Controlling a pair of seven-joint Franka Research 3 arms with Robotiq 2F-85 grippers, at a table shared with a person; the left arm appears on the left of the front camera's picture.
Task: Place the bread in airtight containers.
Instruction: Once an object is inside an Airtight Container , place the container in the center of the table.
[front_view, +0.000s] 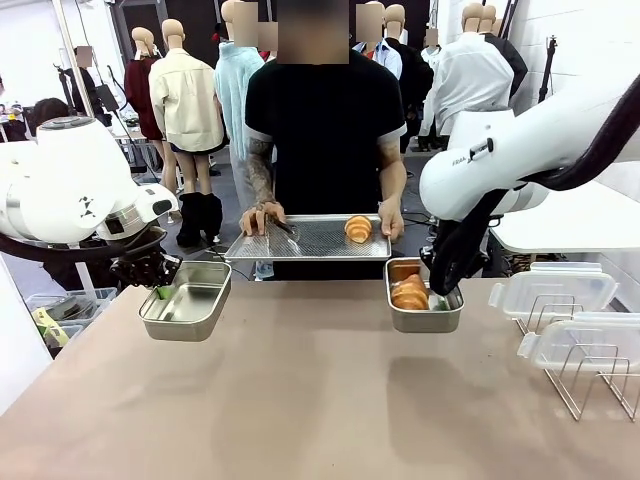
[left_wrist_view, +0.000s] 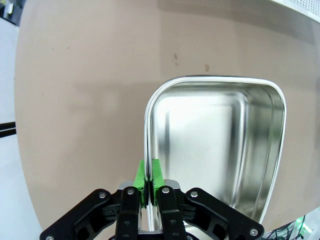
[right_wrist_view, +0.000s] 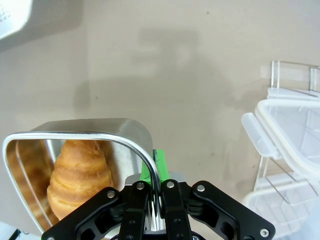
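Observation:
Two steel airtight containers are held above the brown table. The left container (front_view: 186, 302) (left_wrist_view: 215, 145) is empty, and my left gripper (front_view: 160, 291) (left_wrist_view: 149, 176) is shut on its rim. The right container (front_view: 423, 300) (right_wrist_view: 75, 131) holds one croissant (front_view: 409, 293) (right_wrist_view: 80, 172); my right gripper (front_view: 441, 297) (right_wrist_view: 156, 165) is shut on that tub's rim. A second croissant (front_view: 358, 229) lies on the perforated metal tray (front_view: 300, 240) that a person holds with both hands at the table's far edge.
Two clear plastic lids (front_view: 553, 290) (right_wrist_view: 285, 135) rest on a wire rack (front_view: 590, 385) at the right. The table's middle and near part are bare brown surface. The person stands close behind the far edge.

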